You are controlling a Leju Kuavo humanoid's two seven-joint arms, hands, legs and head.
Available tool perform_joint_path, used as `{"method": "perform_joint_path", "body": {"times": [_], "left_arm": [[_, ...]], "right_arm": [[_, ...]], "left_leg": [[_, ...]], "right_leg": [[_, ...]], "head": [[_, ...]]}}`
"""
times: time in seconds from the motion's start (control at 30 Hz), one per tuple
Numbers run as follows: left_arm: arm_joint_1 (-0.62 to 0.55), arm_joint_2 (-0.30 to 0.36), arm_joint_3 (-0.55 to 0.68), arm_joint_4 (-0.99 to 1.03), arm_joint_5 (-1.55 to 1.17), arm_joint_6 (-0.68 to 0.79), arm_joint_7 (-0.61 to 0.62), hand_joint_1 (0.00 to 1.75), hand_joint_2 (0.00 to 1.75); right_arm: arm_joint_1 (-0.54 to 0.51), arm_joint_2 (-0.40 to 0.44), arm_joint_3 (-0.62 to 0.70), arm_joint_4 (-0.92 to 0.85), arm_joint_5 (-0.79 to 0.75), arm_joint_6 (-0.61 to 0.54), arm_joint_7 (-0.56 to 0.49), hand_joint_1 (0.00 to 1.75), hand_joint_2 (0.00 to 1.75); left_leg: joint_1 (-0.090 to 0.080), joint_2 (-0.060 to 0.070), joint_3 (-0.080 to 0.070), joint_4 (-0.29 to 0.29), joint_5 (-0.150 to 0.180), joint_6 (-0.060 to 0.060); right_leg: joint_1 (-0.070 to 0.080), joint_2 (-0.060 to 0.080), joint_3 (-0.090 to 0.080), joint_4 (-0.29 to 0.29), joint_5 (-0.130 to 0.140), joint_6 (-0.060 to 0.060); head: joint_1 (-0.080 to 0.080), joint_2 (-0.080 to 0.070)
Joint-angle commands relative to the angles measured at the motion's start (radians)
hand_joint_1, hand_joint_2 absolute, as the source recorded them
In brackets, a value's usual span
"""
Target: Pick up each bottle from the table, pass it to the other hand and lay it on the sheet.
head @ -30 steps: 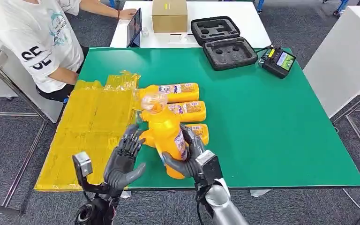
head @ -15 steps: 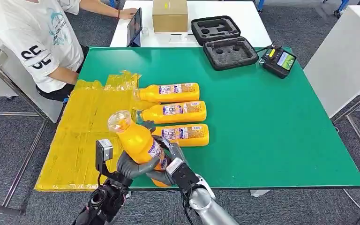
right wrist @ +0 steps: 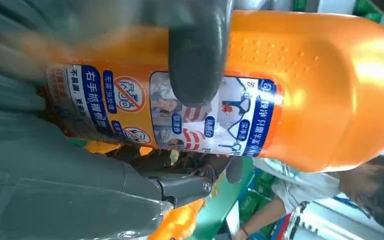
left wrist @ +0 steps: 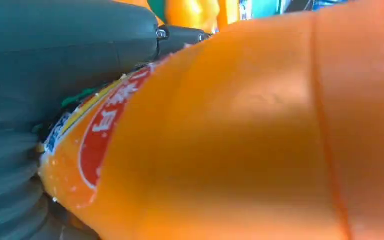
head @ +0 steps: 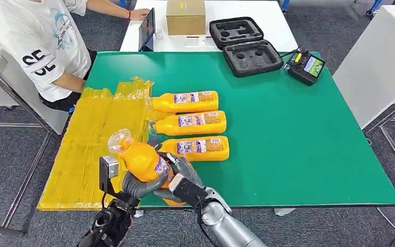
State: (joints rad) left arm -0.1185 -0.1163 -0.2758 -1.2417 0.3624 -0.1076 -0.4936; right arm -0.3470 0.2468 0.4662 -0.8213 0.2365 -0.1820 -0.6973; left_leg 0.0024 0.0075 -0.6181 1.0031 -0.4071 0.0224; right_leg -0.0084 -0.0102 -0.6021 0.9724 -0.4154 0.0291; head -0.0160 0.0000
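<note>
Low in the head frame, left of centre, an orange bottle [head: 145, 160] is held off the counter [head: 288, 134] with both robot hands on it. The left robot hand [head: 136, 183] cradles its lower body from the left, and the right robot hand [head: 177, 175] clasps it from the right — its fingers closed around the labelled part. The bottle tilts, its clear-wrapped cap end pointing up and to the left over the edge of the yellow sheet [head: 90, 149].

In the right wrist view a dark finger [right wrist: 197, 55] lies across the blue-and-white label of the bottle [right wrist: 300, 80]. In the left wrist view the bottle [left wrist: 240, 140] presses against the grey hand cover [left wrist: 55, 55].

Three more orange bottles lie on their sides in a column on the green counter, just right of the sheet: the top one [head: 185, 101], the middle one [head: 191, 122] and the bottom one [head: 198, 147], caps toward the sheet.

A person in a white T-shirt [head: 36, 41] sits at the upper left.
</note>
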Motion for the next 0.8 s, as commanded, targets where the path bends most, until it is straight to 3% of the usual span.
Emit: {"method": "perform_joint_path", "body": {"times": [0.03, 0.4, 0.43, 0.47, 0.7, 0.77, 0.8], "left_arm": [[-0.035, 0.008, 0.010, 0.015, -0.003, 0.001, 0.003, 0.00, 1.75], [-0.038, 0.008, 0.011, 0.017, -0.003, 0.001, 0.003, 0.00, 1.75], [-0.040, 0.008, 0.010, 0.022, -0.003, 0.000, 0.003, 0.59, 1.75], [-0.044, 0.004, 0.008, 0.029, -0.002, 0.000, 0.000, 1.71, 1.75], [-0.095, -0.016, -0.009, 0.050, 0.035, -0.010, -0.004, 1.75, 1.75], [-0.091, -0.014, -0.014, 0.049, 0.043, -0.003, -0.004, 1.75, 1.75], [-0.090, -0.011, -0.018, 0.048, 0.044, -0.003, -0.004, 1.75, 1.75]], "right_arm": [[-0.016, 0.008, 0.039, 0.093, 0.011, 0.023, -0.001, 1.75, 1.75], [-0.015, 0.010, 0.039, 0.093, 0.012, 0.021, -0.001, 1.75, 1.75], [-0.015, 0.009, 0.039, 0.093, 0.012, 0.021, -0.001, 1.73, 1.75], [-0.016, 0.010, 0.038, 0.092, 0.014, 0.019, 0.000, 1.75, 1.75], [-0.045, 0.024, 0.031, 0.100, 0.027, 0.003, 0.010, 1.71, 1.75], [-0.046, 0.028, 0.033, 0.101, 0.037, -0.017, 0.010, 1.40, 1.75], [-0.045, 0.029, 0.033, 0.099, 0.045, -0.031, 0.010, 0.10, 1.75]], "left_leg": [[0.001, -0.002, 0.004, 0.000, -0.002, -0.001], [0.001, -0.002, 0.003, -0.001, -0.001, -0.001], [0.001, -0.002, 0.004, 0.000, -0.002, -0.001], [0.001, -0.002, 0.003, 0.000, -0.001, -0.001], [0.001, -0.003, 0.002, 0.000, -0.001, -0.001], [0.001, -0.004, 0.002, 0.000, -0.001, -0.001], [0.001, -0.004, 0.003, 0.000, -0.001, -0.001]], "right_leg": [[0.001, -0.001, 0.005, -0.001, -0.002, -0.001], [0.000, -0.001, 0.003, -0.001, -0.001, -0.001], [0.001, -0.001, 0.005, 0.000, -0.002, -0.001], [0.001, -0.001, 0.004, -0.001, -0.001, -0.001], [0.001, -0.002, 0.002, 0.000, -0.001, -0.001], [0.001, -0.003, 0.003, 0.000, -0.001, -0.001], [0.001, -0.003, 0.004, 0.000, -0.002, -0.001]], "head": [[0.000, 0.000], [0.000, 0.000], [0.000, 0.000], [0.000, 0.000], [0.000, 0.000], [0.000, 0.000], [0.000, 0.000]]}}
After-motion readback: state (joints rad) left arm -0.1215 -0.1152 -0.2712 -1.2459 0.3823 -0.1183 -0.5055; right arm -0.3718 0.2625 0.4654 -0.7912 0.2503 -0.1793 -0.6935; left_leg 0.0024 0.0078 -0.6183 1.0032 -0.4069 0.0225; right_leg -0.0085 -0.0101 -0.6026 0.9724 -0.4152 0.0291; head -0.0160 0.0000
